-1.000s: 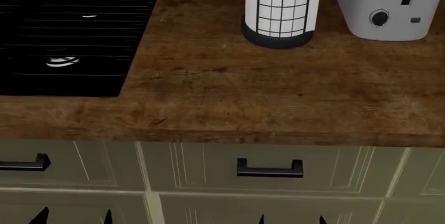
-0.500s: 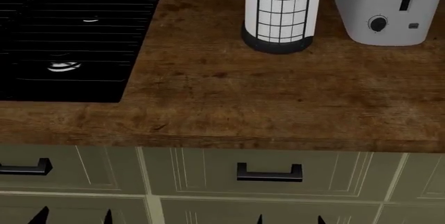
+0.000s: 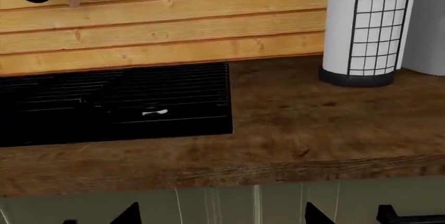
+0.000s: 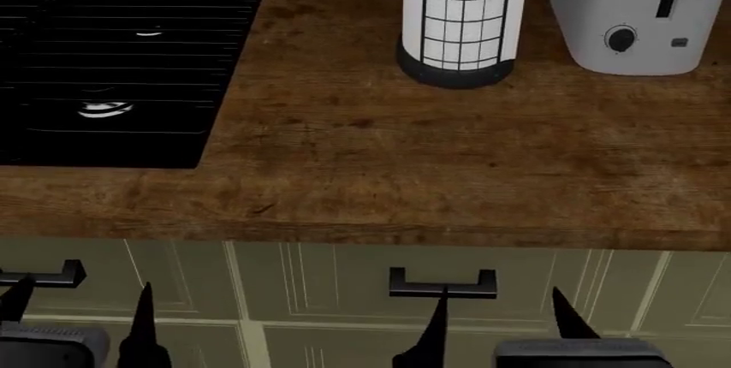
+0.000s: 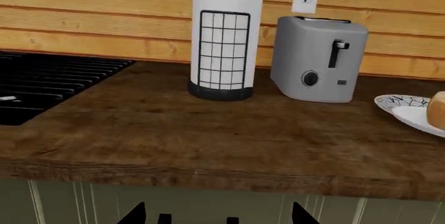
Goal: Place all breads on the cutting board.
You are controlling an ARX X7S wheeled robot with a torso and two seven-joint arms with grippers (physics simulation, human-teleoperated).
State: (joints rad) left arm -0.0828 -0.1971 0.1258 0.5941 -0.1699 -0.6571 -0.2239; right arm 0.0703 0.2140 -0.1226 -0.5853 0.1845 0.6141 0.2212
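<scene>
Both hands [image 4: 80,321] [image 4: 497,325] open, below counter edge [image 4: 365,235], cabinets behind.

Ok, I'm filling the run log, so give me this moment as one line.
left gripper open, low before cabinets | right gripper open, low | plate with bread at right wrist view's edge | cutting board unseen | nothing held

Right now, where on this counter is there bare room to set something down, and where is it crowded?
The widest bare patch is the wooden counter in front of the paper towel holder, between the black cooktop and the toaster. It is crowded along the back wall, and a plate occupies the far right.
</scene>
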